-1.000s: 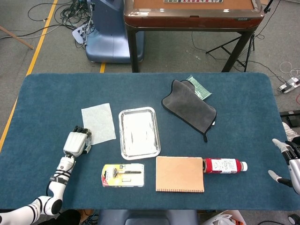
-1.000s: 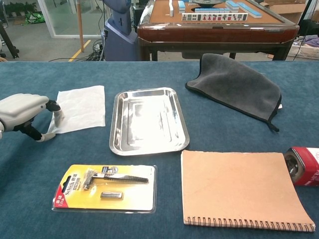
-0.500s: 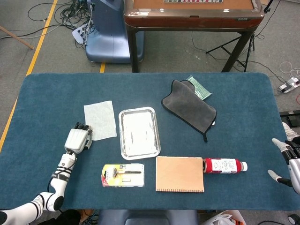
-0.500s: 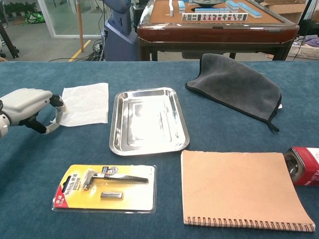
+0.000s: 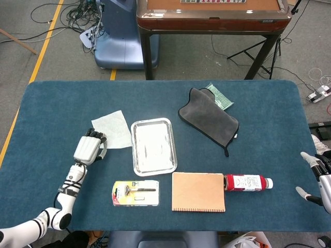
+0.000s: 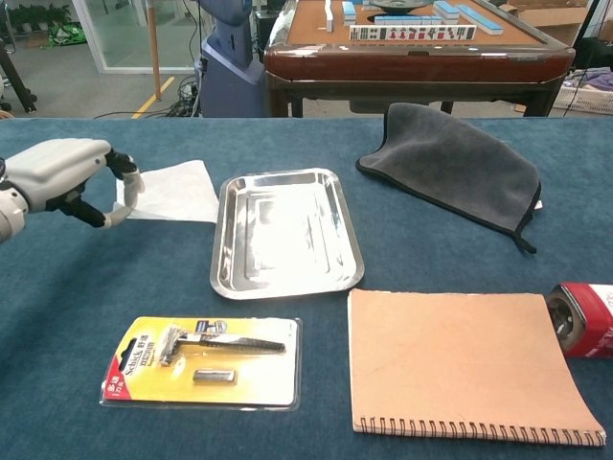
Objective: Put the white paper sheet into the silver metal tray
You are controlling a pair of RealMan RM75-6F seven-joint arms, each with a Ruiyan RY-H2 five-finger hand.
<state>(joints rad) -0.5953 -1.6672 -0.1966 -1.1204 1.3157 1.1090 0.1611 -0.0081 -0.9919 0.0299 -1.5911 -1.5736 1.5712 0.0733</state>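
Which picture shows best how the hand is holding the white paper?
The chest view. It looks from the side, so the left hand shows pinching the corner of the white paper sheet. In the head view, the hand covers that corner from above, though the rest of the sheet shows.

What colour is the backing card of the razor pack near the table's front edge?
Yellow, on the razor pack; clearest in the chest view.
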